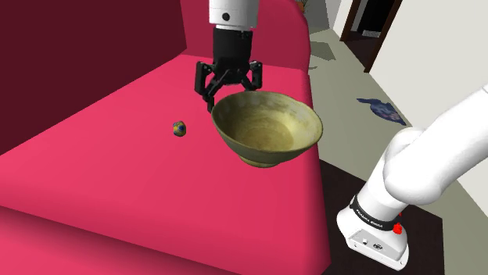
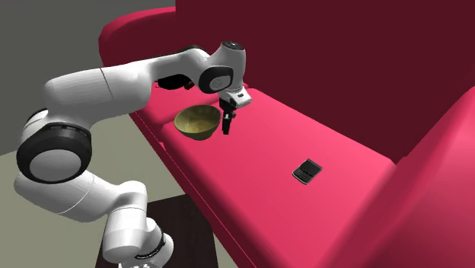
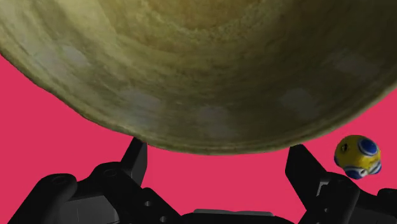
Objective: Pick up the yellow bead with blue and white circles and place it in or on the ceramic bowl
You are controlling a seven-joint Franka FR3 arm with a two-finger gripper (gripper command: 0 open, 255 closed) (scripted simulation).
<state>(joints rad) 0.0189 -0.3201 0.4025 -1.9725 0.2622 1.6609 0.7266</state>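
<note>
Near-spherical yellow bead [image 3: 357, 156], blue-white circles toward the hand [image 1: 231, 91], near upright bowl [image 1: 267, 129].

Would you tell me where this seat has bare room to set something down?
Bare seat lies between bowl and phone, and beyond the bead toward the shoulder view's left. Crowded where gripper, bowl and bead cluster.

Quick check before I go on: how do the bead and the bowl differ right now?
Size: the bead is tiny, the bowl far larger. Look: the bead is yellow with blue-and-white circles; the bowl plain olive-tan. Place: the bowl sits right before the open gripper; the bead lies apart, off to the gripper's side. Both rest on the pink sofa seat, neither held.
</note>
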